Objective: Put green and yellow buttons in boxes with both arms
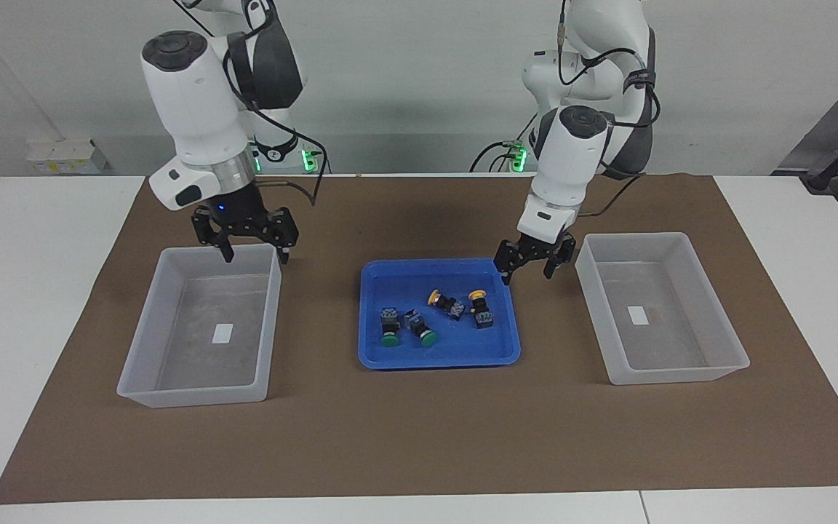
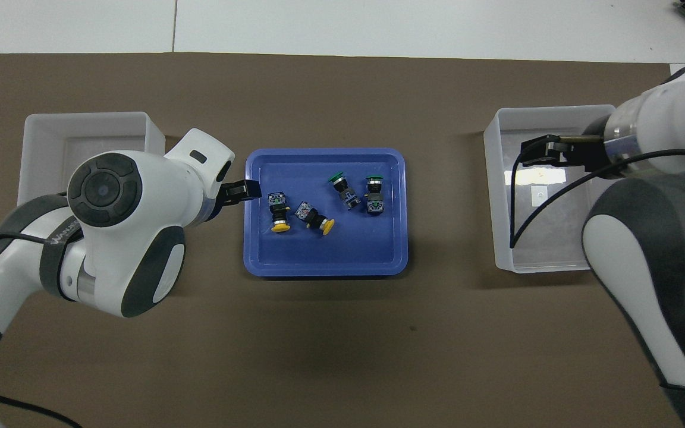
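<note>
- Buttons (image 1: 437, 314), four, lie in our blue tray (image 1: 390, 359) mid-tabletop.
- Our left claw (image 1: 533, 266) hangs wide over the tray's corner, empty.
- Our right claw (image 1: 252, 244) hangs wide over a clear box (image 1: 144, 378).

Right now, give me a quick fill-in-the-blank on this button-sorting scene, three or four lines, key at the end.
1. All four buttons lie in the ___ tray.
2. The two yellow buttons lie nearer the ___ arm's end of the table than the green buttons.
3. The right gripper hangs open over a clear box that holds ___ buttons.
4. The left gripper hangs over the tray's ___.

Missing words: blue; left; no; corner
</note>
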